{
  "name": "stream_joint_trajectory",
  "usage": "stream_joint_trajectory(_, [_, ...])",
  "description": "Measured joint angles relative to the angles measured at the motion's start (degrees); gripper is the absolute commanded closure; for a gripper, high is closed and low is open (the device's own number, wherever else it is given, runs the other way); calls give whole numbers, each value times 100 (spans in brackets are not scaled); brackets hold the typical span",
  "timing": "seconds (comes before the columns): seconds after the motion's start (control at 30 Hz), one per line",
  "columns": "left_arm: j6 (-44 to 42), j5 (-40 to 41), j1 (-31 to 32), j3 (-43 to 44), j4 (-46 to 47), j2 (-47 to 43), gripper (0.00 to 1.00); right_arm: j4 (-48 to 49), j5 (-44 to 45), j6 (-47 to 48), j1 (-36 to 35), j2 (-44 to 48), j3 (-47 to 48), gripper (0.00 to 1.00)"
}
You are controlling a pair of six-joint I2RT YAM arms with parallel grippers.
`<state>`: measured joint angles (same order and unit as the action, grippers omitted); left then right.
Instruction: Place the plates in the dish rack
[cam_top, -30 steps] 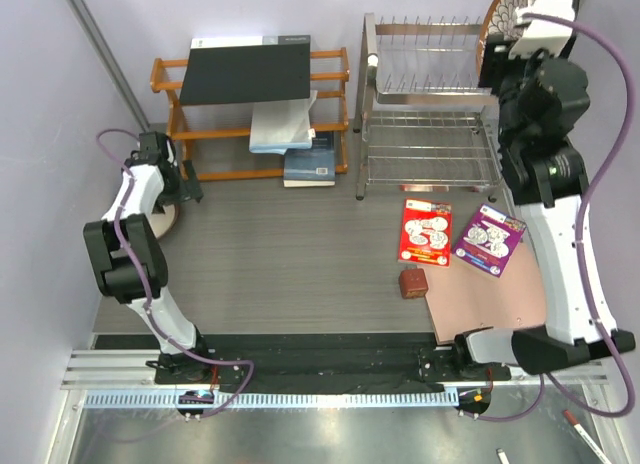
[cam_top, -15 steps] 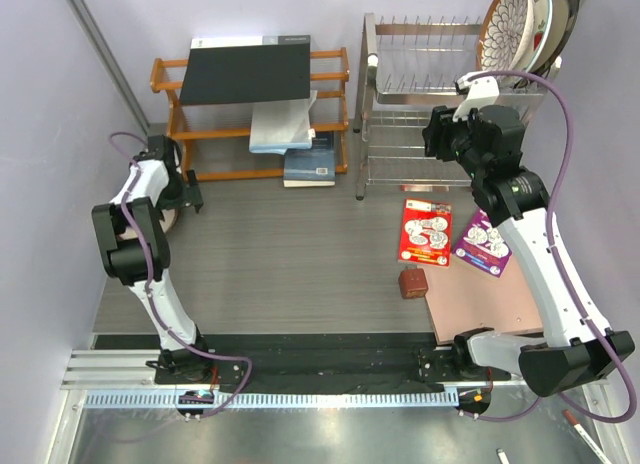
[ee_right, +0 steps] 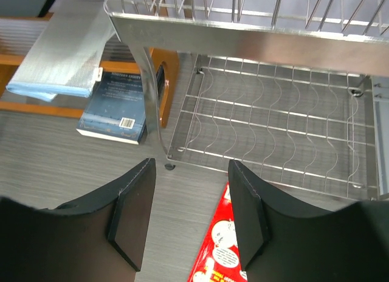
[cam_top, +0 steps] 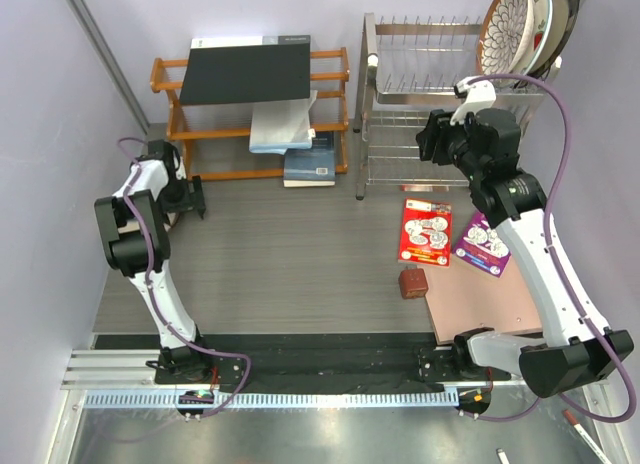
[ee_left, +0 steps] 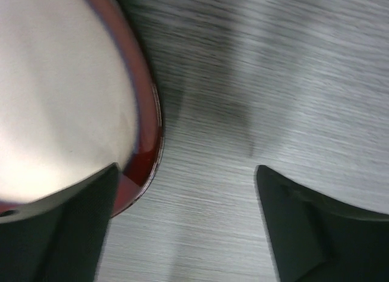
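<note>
Top external: 3 plates standing in right end of dish rack. Left wrist: maroon-rimmed plate flat on counter, left gripper apart, straddling rim. Empty right gripper apart, facing rack. Judged 3 of 4 loaded; 1 left.

Pale lavender walls close in the far and side edges of a grey wood-grain worktop. An orange wooden shelf stands at the far edge toward the left corner, with a black board on top and books below. A brown mat covers the near right corner. The light is soft and even.
</note>
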<state>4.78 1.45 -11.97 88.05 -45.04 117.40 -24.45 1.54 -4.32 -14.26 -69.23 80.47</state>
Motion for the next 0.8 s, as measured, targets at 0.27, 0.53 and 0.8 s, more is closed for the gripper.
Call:
stream_joint_trajectory(0.27, [-81, -306, 125, -225, 33, -151, 0, -37, -7, -15, 0, 26, -411, 43])
stream_joint_trajectory(0.53, [-48, -417, 1252, -1047, 210, -710, 0, -98, -4, -4, 0, 81, -564, 43])
stream_joint_trajectory(0.8, [122, -627, 2909, -1497, 208, -1025, 1, -138, 24, 66, 0, 232, -791, 42])
